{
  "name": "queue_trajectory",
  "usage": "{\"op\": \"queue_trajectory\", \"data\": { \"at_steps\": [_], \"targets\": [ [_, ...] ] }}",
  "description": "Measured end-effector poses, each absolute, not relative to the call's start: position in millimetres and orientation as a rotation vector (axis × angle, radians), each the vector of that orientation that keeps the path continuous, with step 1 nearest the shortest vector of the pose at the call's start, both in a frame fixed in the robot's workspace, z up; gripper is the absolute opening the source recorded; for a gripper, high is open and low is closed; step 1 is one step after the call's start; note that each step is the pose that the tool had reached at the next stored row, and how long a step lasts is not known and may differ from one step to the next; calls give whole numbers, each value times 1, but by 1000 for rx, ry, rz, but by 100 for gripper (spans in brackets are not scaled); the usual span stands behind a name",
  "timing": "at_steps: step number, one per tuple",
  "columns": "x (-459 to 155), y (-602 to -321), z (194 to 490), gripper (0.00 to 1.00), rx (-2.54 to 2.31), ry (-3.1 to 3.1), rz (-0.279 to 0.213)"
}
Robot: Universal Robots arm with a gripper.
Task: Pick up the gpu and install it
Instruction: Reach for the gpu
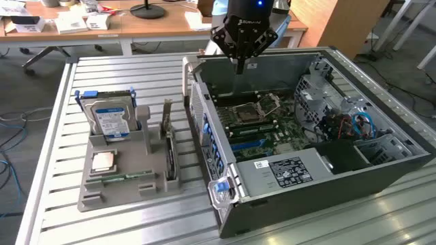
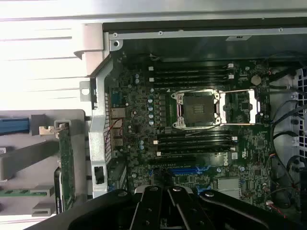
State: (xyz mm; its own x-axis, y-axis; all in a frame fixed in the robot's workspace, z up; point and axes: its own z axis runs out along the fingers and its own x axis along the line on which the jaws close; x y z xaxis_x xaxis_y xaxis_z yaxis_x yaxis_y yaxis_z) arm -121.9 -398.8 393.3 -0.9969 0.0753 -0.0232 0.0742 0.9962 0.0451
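1. While the hand (image 1: 238,65) hung above the open computer case (image 1: 320,196), its fingers were pressed fully together and gripped nothing.
2. Read as a clock face on the exterior view, the hand sat at twelve o'clock of the motherboard (image 1: 262,127), near the case's far wall.
3. The gpu (image 1: 168,145) stood on its edge in a slot of the grey holder (image 1: 116,194), at nine o'clock of the case and well apart from the hand.
4. A hard drive (image 1: 110,120) stood upright in the same holder at ten o'clock of the gpu, while a processor chip (image 1: 103,162) and a memory stick (image 1: 126,177) lay flat at about eight o'clock.
5. From the wrist view, the closed fingers pointed down at the motherboard, near its open processor socket (image 2: 196,110).
6. Holder and case both rested on the slatted desk (image 1: 129,76).
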Motion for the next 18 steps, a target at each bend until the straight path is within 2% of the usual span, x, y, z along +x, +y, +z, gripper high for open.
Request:
{"op": "queue_trajectory", "data": {
  "at_steps": [18],
  "targets": [
    [-136,-398,392,11,116,3113,69]
  ]
}}
